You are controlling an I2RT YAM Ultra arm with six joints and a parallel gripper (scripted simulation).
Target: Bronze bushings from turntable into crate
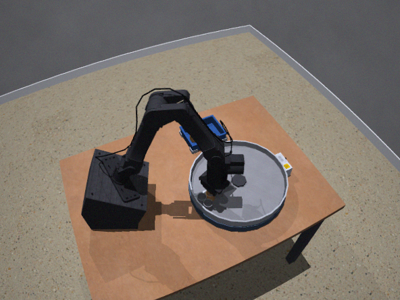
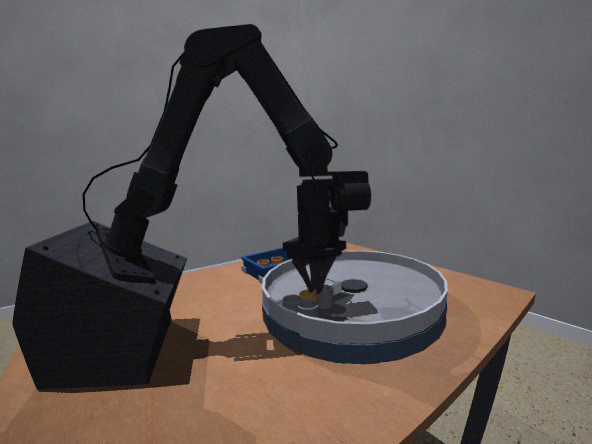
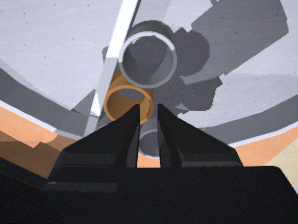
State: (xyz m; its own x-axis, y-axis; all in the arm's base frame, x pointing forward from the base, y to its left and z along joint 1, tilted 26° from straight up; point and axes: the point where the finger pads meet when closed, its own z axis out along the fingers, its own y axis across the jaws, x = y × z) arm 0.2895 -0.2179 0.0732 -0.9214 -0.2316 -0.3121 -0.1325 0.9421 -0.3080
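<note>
Hovering just over the turntable, the jaws are standing slightly spread, pinching nothing, while the bronze bushing is standing upright there, its near rim lying beneath the left-hand fingertip in the wrist view

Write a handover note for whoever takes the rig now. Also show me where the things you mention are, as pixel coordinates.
Gripper [image 1: 213, 193] [image 2: 314, 291] [image 3: 148, 111]: fingers slightly apart, empty, tips at the bronze bushing on the turntable.
Turntable [image 1: 263, 172] [image 2: 400, 285] [image 3: 40, 40]: one bronze bushing [image 1: 210, 196] [image 2: 306, 294] [image 3: 114, 107] visible, crowded by steel bushings [image 1: 207, 203] [image 2: 325, 298] [image 3: 150, 72].
Done: two bronze bushings [image 2: 263, 262] in the crate [image 1: 224, 136] [image 2: 252, 268]; the arm hides part of it.
Left: crate that bronze one; leave the steel.
</note>
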